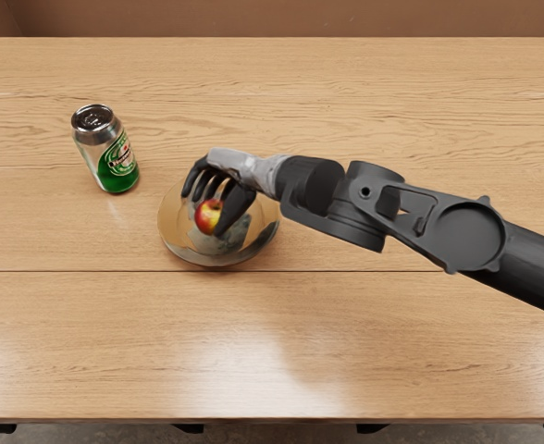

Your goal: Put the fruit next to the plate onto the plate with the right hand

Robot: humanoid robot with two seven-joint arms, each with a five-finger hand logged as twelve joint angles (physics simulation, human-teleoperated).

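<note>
A small red and yellow apple (207, 215) is over the middle of a shiny metal plate (181, 242) near the table's centre. My right hand (215, 192) reaches in from the right and sits over the plate, its dark fingers (239, 205) curled around the apple from above and behind. I cannot tell whether the apple rests on the plate or hangs just above it. The left arm does not show.
A green drink can (106, 148) stands upright to the left of the plate, a short gap away. The wooden table (272, 342) stretches wide in front and behind. My right forearm (420, 227) crosses the table's right half.
</note>
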